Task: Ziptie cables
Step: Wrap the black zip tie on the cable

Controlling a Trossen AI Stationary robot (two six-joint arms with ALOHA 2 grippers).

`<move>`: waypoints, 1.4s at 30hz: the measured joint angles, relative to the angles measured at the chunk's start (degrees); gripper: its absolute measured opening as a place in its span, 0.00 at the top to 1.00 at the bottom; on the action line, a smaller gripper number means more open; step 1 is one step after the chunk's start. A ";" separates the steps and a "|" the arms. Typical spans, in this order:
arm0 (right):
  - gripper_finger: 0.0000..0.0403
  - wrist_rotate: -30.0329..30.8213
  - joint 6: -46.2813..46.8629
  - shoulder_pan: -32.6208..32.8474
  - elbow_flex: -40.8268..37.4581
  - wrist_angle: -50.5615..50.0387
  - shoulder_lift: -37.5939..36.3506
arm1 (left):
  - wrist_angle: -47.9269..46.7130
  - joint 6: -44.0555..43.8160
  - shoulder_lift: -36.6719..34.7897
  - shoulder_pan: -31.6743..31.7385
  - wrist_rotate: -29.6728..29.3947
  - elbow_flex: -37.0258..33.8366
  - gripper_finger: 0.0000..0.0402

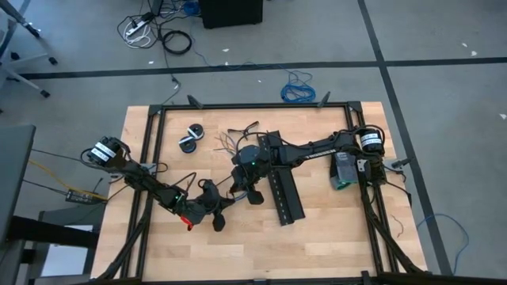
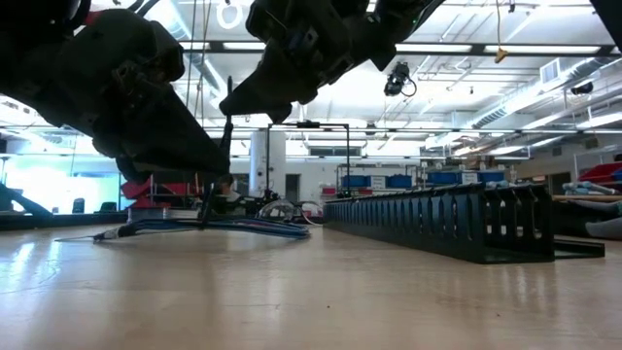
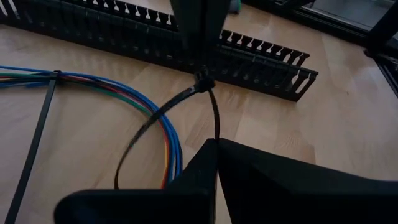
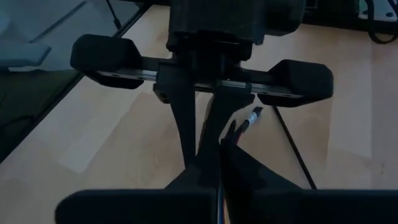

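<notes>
Cables point(image 3: 158, 115) lie on wooden table point(image 3: 348, 124) mid-table, near perforated black strip point(image 3: 261, 59), ziptie point(image 3: 163, 115) looped round them. Left gripper point(image 3: 216, 144) fingers pinched together on ziptie loop, below head. Right gripper point(image 3: 200, 68) opposite, above loop, fingers clamped on ziptie tail, just above head. Second ziptie point(image 3: 38, 134) cinched farther along bundle.

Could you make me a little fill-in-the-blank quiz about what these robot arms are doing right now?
1. The ziptie forms a ____ around the coloured cables.
2. Both the left claw and the right claw are ____.
3. The perforated black strip lies on the ____ table.

Missing words: loop; shut; wooden
</notes>
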 joint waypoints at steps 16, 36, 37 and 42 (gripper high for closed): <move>1.00 1.81 -0.34 0.97 0.00 -4.74 0.13 | -0.15 -1.16 0.00 0.00 0.16 0.00 0.86; 1.00 2.15 0.79 0.58 0.00 -5.14 0.13 | 5.15 4.97 0.00 0.00 -5.57 0.00 0.64; 1.00 2.03 0.79 0.66 0.00 -5.14 0.13 | 5.16 5.63 0.00 0.00 -6.30 0.00 0.64; 1.00 1.64 0.79 0.72 0.00 -5.16 0.13 | 5.72 8.87 0.00 0.00 -8.42 0.00 0.64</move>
